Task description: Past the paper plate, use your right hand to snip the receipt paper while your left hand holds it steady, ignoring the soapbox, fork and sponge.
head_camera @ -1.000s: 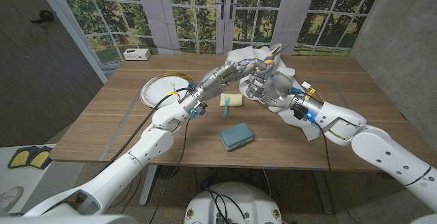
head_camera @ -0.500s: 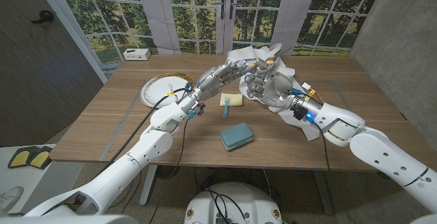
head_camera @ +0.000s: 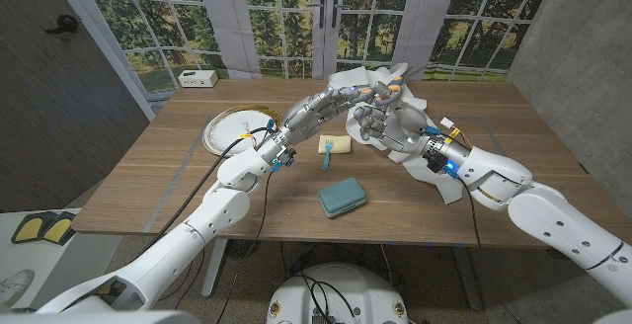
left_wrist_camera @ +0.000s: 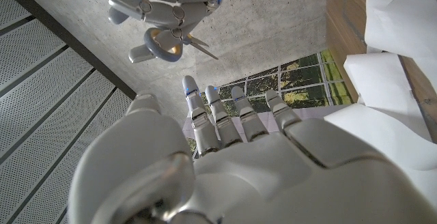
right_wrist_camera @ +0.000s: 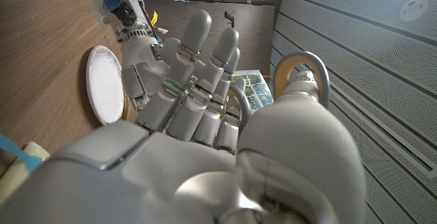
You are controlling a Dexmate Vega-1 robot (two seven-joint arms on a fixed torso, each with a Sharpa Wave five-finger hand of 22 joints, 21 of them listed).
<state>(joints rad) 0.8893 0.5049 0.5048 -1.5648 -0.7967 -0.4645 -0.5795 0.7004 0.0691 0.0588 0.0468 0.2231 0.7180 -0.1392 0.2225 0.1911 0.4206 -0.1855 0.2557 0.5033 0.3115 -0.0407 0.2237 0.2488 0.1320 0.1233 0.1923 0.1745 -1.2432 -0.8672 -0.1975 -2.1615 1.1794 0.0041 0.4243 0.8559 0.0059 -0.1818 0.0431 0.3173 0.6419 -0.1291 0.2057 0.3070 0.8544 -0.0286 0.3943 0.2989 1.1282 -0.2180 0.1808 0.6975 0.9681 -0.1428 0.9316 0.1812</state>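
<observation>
Right hand (head_camera: 378, 123) has edged rightward, gripping one pair of metal scissors (left_wrist_camera: 171, 43).
Left hand (head_camera: 336, 100), fingers straight, is held in the air by the scissors, above the crumpled white paper (head_camera: 370, 75). One round plate (head_camera: 233, 127).

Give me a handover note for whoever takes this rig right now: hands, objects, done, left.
Right hand holds scissors, raised over the table's far middle.
Left hand is raised beside it, fingers pointing toward the scissors; it does not grip the white paper.
Paper plate far left. Sponge and blue fork mid-table, teal soapbox nearer.
Done: scissors in hand.
Left: steady the paper, snip. No cut visible.
</observation>
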